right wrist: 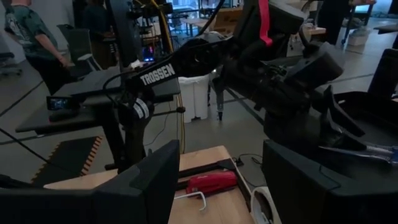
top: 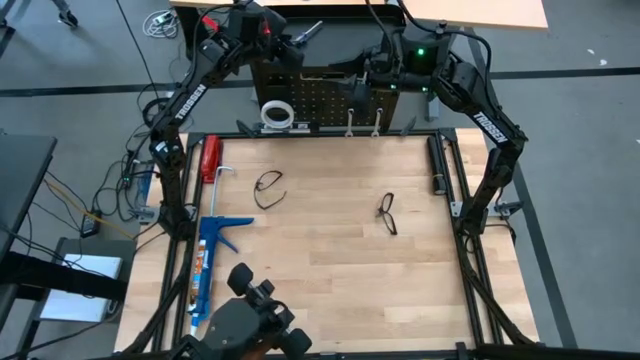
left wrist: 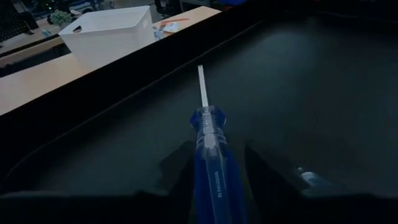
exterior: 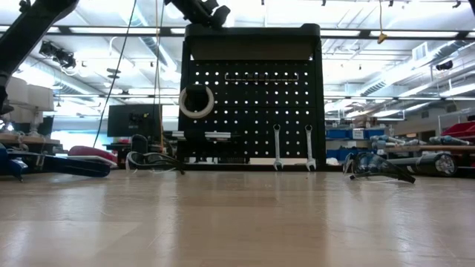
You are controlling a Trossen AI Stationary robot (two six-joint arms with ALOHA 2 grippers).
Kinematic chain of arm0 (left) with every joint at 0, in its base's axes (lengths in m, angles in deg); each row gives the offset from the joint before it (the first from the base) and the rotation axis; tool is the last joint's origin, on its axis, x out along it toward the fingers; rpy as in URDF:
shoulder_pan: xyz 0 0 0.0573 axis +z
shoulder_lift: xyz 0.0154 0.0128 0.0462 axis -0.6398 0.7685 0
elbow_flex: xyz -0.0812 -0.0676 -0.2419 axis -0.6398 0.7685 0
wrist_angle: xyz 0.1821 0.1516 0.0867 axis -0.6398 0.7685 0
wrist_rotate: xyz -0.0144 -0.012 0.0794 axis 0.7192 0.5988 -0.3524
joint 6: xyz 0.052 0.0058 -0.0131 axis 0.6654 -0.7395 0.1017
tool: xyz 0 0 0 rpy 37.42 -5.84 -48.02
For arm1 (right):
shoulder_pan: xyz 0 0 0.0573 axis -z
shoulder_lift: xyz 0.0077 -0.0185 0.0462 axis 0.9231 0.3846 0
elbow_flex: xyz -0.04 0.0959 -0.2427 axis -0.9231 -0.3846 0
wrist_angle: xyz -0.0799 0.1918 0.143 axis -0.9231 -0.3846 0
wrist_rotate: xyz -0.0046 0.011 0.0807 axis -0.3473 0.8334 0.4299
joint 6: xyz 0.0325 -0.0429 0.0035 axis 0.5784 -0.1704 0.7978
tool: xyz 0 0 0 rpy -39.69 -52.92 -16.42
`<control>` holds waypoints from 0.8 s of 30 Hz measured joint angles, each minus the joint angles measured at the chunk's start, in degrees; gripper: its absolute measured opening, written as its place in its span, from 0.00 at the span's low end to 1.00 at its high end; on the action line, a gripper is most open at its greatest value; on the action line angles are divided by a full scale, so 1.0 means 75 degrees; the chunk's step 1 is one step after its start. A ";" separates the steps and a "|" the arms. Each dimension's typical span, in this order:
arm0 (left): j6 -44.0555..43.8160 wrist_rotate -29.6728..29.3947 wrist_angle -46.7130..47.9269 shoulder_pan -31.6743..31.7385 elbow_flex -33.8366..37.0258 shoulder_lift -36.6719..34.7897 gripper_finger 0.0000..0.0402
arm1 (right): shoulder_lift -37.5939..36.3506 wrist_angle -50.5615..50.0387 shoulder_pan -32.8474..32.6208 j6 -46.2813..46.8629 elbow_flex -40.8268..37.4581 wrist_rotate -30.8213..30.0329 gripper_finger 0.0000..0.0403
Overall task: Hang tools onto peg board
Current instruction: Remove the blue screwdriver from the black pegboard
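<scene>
The step in hand is the hanging of the blue-handled screwdriver (left wrist: 210, 158). The left tool (left wrist: 214, 171) grips it by the handle, one finger on each side, with the bare shaft pointing straight ahead of the tool over the dark top of the peg board (top: 325, 95). In the high view the left tool (top: 290, 40) sits above and slightly behind the board's upper left corner, so the screwdriver is up at the board, not yet seated on it.

Next, I judge, the shaft must be brought round to the board's perforated face and lowered into a holder or hole. From these views I cannot tell which holder is meant, since the wrist camera sees only the dark top surface.

The right tool (top: 365, 75) hangs near the board's top on the other side of the screwdriver, its fingers parted and nothing between them.

Already on the board, below the left tool, are the white tape roll (exterior: 196, 101) and, farther across, two silver wrenches (exterior: 292, 147). Two safety glasses (top: 268, 188) lie on the tabletop (top: 330, 270), well away from both tools.

Room is tight along the board's top edge and frame, with the other arm close by. The board's middle holes stand free.
</scene>
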 joint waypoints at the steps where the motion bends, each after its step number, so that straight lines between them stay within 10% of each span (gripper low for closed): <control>1: 0.0000 0.0060 0.0046 0.0000 -0.0003 0.0000 0.33 | 0.0000 0.0000 0.0000 0.0000 0.0000 0.0000 0.57; 8: -0.0176 0.0336 0.0128 0.0012 -0.0016 0.0009 0.03 | 0.0000 0.0003 0.0003 0.0000 0.0000 -0.0007 0.57; 24: -0.0799 0.0099 0.0074 -0.0006 0.0061 -0.0508 0.00 | 0.0000 0.0061 0.0008 -0.0032 0.0000 -0.0032 0.57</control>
